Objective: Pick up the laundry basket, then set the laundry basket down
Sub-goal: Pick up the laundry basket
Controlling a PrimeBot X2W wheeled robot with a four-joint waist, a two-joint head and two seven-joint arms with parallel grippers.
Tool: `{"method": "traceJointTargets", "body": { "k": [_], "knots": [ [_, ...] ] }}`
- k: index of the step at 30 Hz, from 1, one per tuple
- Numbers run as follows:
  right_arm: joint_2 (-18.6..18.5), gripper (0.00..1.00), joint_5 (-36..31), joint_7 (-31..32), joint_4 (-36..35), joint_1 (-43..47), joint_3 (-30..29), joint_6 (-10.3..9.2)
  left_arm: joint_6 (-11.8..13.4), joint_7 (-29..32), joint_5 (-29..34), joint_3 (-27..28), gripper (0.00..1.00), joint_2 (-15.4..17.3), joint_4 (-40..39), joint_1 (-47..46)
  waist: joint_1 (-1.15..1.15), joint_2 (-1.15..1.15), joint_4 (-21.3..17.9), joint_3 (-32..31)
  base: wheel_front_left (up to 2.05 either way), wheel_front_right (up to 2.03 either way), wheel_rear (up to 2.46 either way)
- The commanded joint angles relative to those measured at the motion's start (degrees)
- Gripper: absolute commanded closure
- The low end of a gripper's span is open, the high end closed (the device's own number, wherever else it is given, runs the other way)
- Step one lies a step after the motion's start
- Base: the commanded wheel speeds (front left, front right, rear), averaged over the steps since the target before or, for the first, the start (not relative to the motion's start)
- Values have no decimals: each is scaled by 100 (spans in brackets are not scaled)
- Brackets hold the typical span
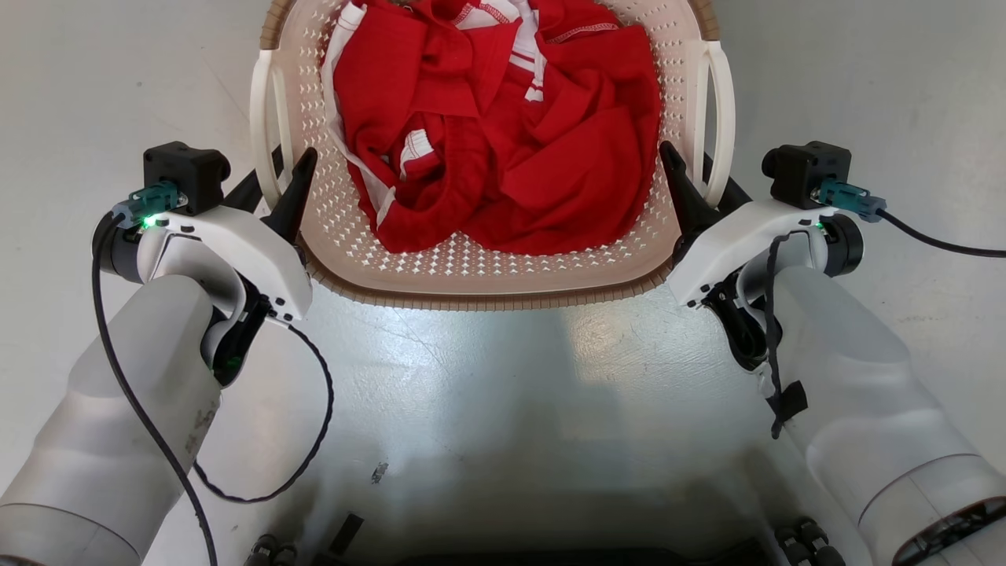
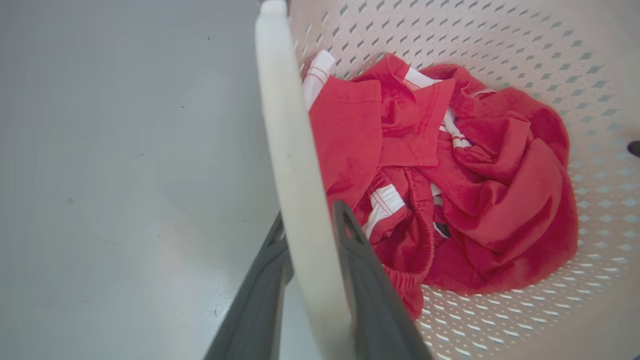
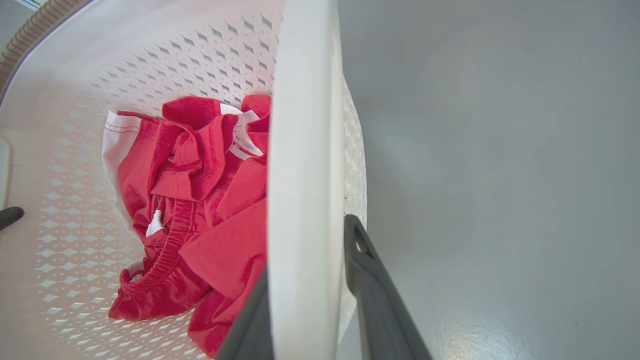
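Grey glossy floor (image 1: 487,377), light glare at centre.

Nearest the camera: two pale forearms enter from the lower corners, left forearm (image 1: 134,393) and right forearm (image 1: 864,377). A black cable (image 1: 314,424) loops off the left one.

Next out: left end effector (image 1: 279,169) straddles the left handle (image 1: 263,118) of the laundry basket (image 1: 471,295). Left wrist view: the white handle bar runs between the two dark fingers (image 2: 370,290), one on the floor side and one on the basket side, both lying against it. Noted as closing on the handle.

Right end effector (image 1: 699,169) mirrors this on the right handle (image 1: 719,102). Right wrist view: the bar sits between the fingers (image 3: 375,300), the outer one just at its edge. Also closing around the handle.

Laundry basket: directly ahead, centred between the two arms, brown rim toward the robot, upright. Cannot tell whether its base touches the floor.

Farthest in: crumpled red clothing with white trim (image 1: 503,134) piled against the perforated cream walls.
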Motion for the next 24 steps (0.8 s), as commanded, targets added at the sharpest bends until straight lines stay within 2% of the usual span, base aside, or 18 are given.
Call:
{"method": "traceJointTargets", "body": {
  "k": [1,5,9,13,15,19,20,24],
  "knots": [
    [123,75,23,10,76,205,126,-12,-33,-29,-102,104,72,215,-49,14,0,0,10,12,0,0,0],
    [123,76,39,10,88,189,122,-12,-33,-29,-126,78,90,219,-75,7,0,0,20,17,0,0,0],
    [123,82,53,10,99,188,122,-12,-33,-29,-139,70,100,229,-88,8,0,0,19,20,0,0,0],
    [123,86,67,10,115,188,126,-12,-33,-29,-145,56,100,233,-89,7,0,0,18,19,0,0,0],
    [123,92,80,10,128,194,137,-12,-33,-29,-151,42,100,233,-86,12,0,0,15,9,0,0,0],
    [123,94,115,10,170,214,163,-12,-33,-29,-161,8,100,234,-70,22,0,0,14,-20,0,0,0],
    [123,99,149,10,193,226,189,-12,-33,-29,-167,-13,100,231,-53,25,0,0,17,-41,0,0,0],
    [123,100,210,10,202,269,271,-12,-33,-29,-207,-81,100,236,11,37,0,0,19,-108,0,0,0]
  ]
}}
